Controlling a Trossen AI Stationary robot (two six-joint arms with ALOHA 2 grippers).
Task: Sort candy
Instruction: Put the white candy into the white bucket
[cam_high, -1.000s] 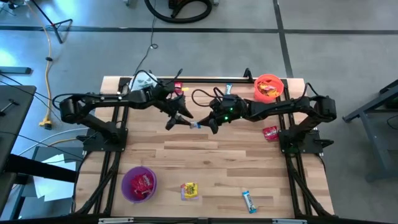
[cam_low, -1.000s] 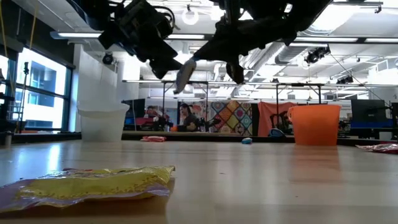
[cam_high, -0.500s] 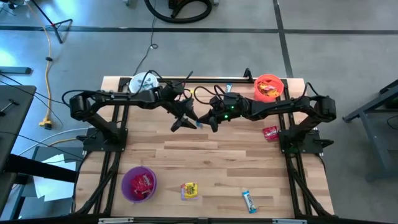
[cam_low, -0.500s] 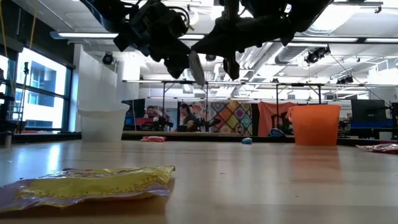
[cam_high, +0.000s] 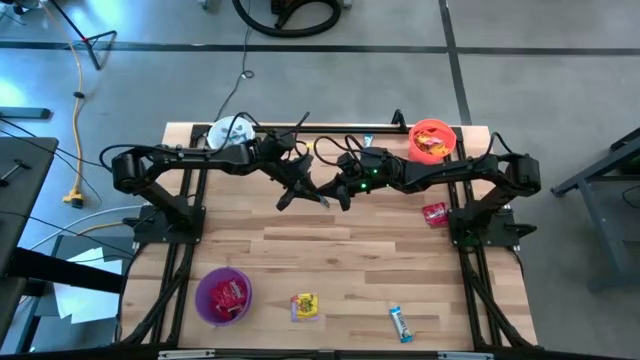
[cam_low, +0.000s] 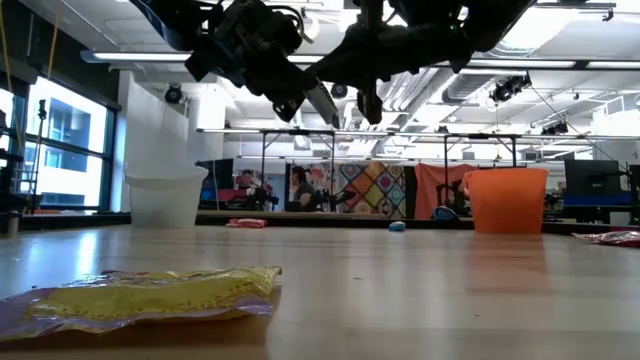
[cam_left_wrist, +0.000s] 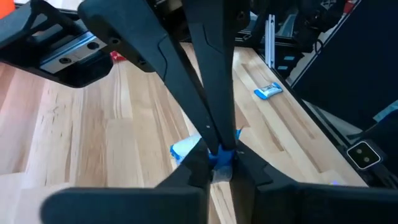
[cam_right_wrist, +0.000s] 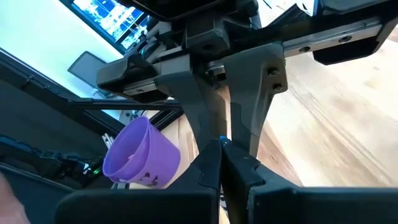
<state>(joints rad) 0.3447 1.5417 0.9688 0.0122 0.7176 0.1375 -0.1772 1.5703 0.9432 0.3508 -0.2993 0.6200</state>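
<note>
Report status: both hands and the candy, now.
Left hand and right hand meet mid-air above table centre, both pinching one light-blue candy. More candy lies loose on the table. Nothing in the way.

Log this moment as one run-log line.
phase: mid-air handover | left claw: shut on blue candy | right claw: shut on same candy | height: above table

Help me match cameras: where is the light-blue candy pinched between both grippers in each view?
High: light-blue candy mid-table, between the arms.
Low: candy aloft, upper centre.
Left wrist: candy between its own fingers.
Right wrist: candy, a sliver at its fingertips.
Shared landmark: orange bucket, high and low views.
</note>
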